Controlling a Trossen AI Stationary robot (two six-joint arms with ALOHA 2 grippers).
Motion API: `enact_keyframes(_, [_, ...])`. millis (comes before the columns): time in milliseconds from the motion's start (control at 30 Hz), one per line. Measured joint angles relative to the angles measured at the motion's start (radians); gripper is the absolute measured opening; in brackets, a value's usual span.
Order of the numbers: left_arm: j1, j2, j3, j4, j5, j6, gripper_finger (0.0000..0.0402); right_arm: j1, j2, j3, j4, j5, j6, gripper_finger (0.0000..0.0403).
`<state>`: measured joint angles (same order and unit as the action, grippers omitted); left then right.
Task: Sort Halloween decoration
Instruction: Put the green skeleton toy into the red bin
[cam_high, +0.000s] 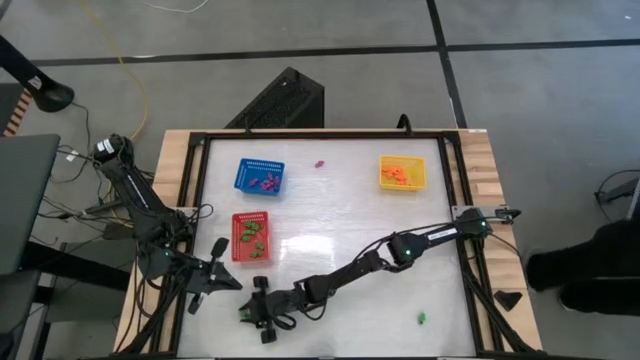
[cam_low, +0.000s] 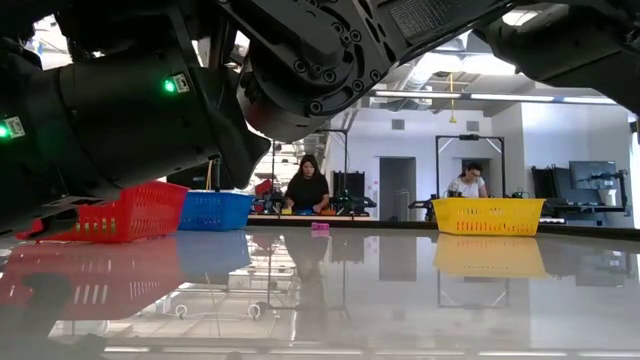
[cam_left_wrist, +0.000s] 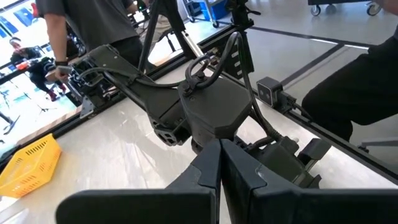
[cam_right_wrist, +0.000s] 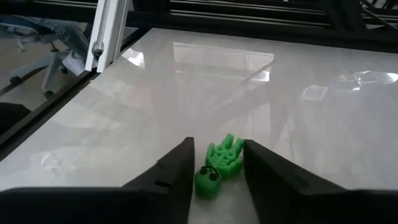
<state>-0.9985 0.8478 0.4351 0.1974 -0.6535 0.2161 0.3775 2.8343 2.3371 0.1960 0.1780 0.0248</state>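
Observation:
A green trinket (cam_right_wrist: 217, 165), a small skull joined to a hand shape, lies between the fingers of my right gripper (cam_right_wrist: 217, 171), which reaches low to the table's near left part (cam_high: 255, 312). My left gripper (cam_left_wrist: 221, 171) is shut on nothing and hovers by the near left corner (cam_high: 215, 278), beside the red basket (cam_high: 251, 238). A second green trinket (cam_high: 421, 318) lies on the table near the near right edge. A purple trinket (cam_high: 320, 162) (cam_low: 320, 227) lies near the far edge. The blue basket (cam_high: 259, 177) holds purple pieces, the red basket green ones, the yellow basket (cam_high: 402, 173) orange ones. My right gripper is closing on the green trinket but does not yet grip it, one finger (cam_right_wrist: 183, 165) by the skull end (cam_right_wrist: 207, 179) and the other (cam_right_wrist: 258, 165) beside the hand end (cam_right_wrist: 229, 151). The fingers come slanting down toward the table's left. I cannot tell whether the trinket still rests on the table.
The three mesh baskets stand on the far half of the table (cam_high: 330, 240); in the low view they show as red (cam_low: 130, 212), blue (cam_low: 215, 210) and yellow (cam_low: 488, 216). My right arm (cam_left_wrist: 211, 112) stretches across the near half. People sit in the room beyond the far edge.

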Motion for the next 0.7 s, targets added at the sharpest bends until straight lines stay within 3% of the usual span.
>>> enact_keyframes(267, [0.000,0.000,0.000,0.000,0.000,-0.003,0.0000,0.000,0.000,0.000,0.006,-0.001,-0.026,0.0111])
enact_keyframes(533, [0.000,0.000,0.000,0.000,0.000,-0.003,0.0000,-0.026,-0.012,-0.001,-0.011,-0.102,-0.017,0.0098])
enact_keyframes(700, [0.000,0.000,0.000,-0.004,-0.001,-0.003,0.0000,-0.059,-0.097,-0.004,-0.199,-0.171,-0.034,0.0098])
